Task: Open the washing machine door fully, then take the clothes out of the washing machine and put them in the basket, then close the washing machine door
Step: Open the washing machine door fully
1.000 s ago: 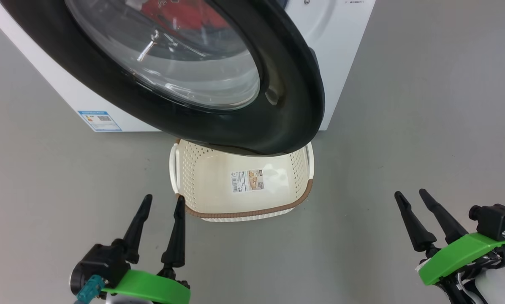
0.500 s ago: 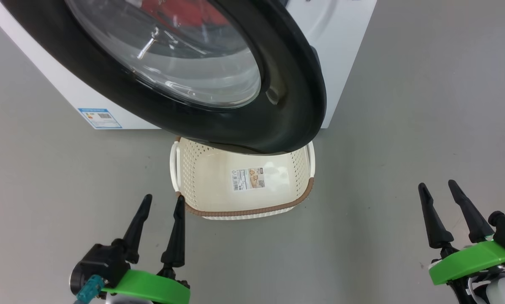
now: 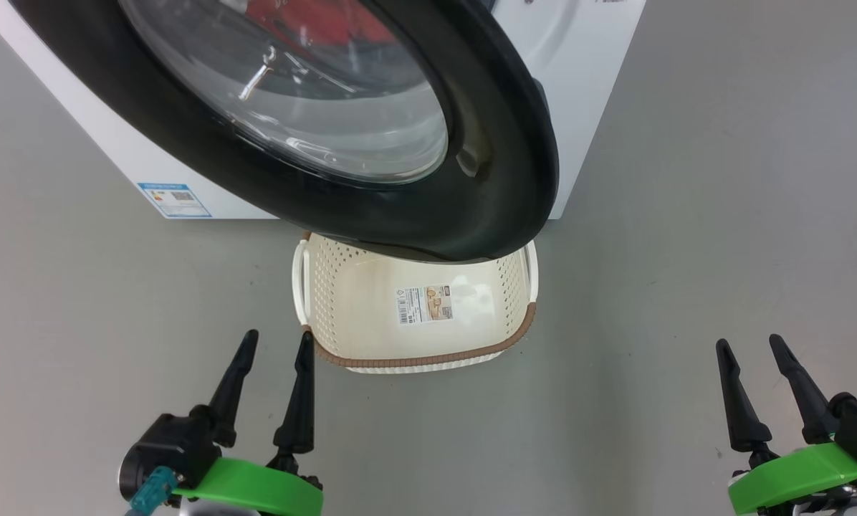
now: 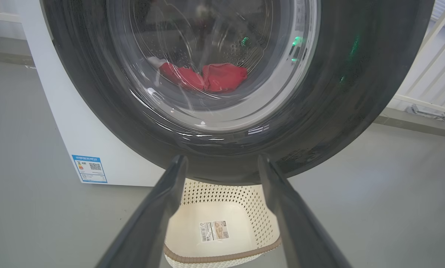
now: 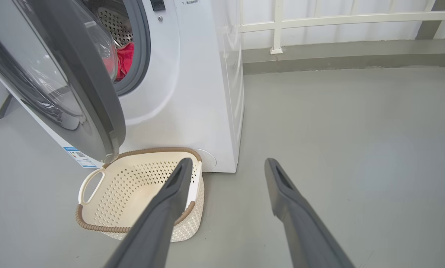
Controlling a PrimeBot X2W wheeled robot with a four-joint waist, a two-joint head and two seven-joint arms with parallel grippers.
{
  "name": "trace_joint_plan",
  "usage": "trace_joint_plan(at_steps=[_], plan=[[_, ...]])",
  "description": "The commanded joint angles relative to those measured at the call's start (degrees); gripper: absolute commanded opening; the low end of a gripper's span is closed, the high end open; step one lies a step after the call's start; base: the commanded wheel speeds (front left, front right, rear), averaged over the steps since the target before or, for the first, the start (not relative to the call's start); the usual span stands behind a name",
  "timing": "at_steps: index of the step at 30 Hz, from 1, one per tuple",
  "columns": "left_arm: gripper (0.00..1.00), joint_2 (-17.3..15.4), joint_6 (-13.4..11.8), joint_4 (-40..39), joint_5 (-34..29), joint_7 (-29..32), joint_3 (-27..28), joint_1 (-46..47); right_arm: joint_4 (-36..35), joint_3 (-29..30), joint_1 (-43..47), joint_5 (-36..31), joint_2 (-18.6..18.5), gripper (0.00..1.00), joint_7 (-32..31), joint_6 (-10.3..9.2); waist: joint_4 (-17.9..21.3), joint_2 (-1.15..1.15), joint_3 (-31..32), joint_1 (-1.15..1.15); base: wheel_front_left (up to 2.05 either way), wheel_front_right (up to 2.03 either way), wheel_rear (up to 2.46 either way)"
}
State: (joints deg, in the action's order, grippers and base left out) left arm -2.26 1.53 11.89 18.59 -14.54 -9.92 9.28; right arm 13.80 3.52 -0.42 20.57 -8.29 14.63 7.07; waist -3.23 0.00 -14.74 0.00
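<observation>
Your right gripper (image 3: pixel 747 340) sits farther out now, jaws wide and empty like your left gripper (image 3: pixel 278 334), giving the washing machine door (image 3: pixel 500 143) room to swing over the basket (image 3: pixel 428 358).

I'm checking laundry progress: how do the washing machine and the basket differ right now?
The washing machine holds the red clothes; the basket holds only a paper label. The washing machine is a tall white box; the basket is low, cream, brown-rimmed. The washing machine's door hangs part open; the basket is open-topped. Both stand on the grey floor.
</observation>
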Motion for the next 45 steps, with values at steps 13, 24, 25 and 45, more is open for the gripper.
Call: trace_joint_plan(at_steps=[13,24,25,45], plan=[[1.0,-0.62,0.11,-1.09,-0.66,-0.46,1.86,0.53,-1.15,-0.9,0.14,-0.69,-0.34,1.0,0.37,0.42,0.22,0.0,0.06,0.0,0.0,0.0,0.0],[1.0,-0.62,0.06,-1.07,-0.49,-0.46,1.42,0.48,-2.89,-3.2,-1.24,5.65,-0.12,0.0,0.37,0.42,0.05,0.0,0.01,0.0,0.0,0.0,0.0],[1.0,-0.62,0.05,-1.05,-0.48,-0.46,1.37,0.45,-3.19,-3.77,-1.58,6.87,-0.12,0.0,0.37,0.42,0.02,0.0,0.05,0.0,0.0,0.0,0.0],[1.0,-0.62,-0.2,-1.23,0.12,-0.46,-0.5,0.8,-8.89,-14.13,-19.32,41.31,-4.46,0.0,0.37,0.42,-1.89,0.0,-0.88,0.0,0.0,0.0,0.0]])
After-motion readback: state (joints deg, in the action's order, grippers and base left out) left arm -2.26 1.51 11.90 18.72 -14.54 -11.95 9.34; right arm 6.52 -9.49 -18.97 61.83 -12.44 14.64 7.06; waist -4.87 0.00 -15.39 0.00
